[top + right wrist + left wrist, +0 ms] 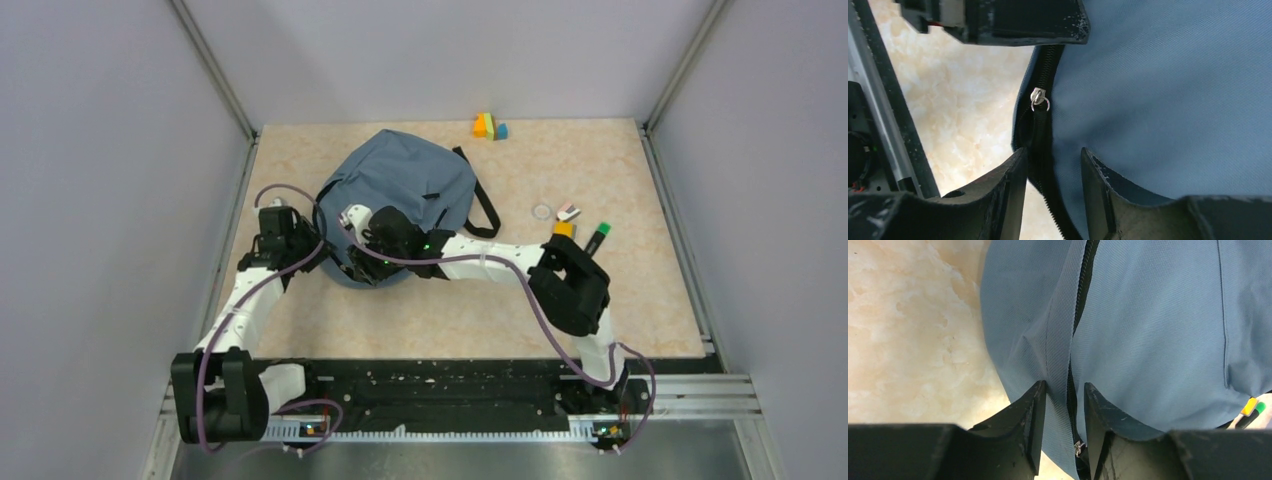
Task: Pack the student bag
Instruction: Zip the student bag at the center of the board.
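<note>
The student bag [405,185], a dusty-blue fabric backpack with black straps, lies on the table left of centre. Both grippers work at its near-left edge. My left gripper [1064,390] straddles a raised fold of blue fabric [1058,355] beside the dark zipper [1083,285]; the fold fills the gap between its fingers. A silver zipper pull [1078,446] sits low between the jaws. My right gripper [1053,155] stands open, and the zipper tape [1040,145] runs loosely through its gap. Just ahead of it hangs the silver pull [1038,98], below the left gripper's black body [1013,20].
Coloured blocks [490,126] sit at the far edge. Right of the bag lie a small ring [542,211], a small pink-and-white item [569,212], an orange piece [563,229] and a green-capped marker [597,236]. A metal rail [888,125] runs beside the right gripper.
</note>
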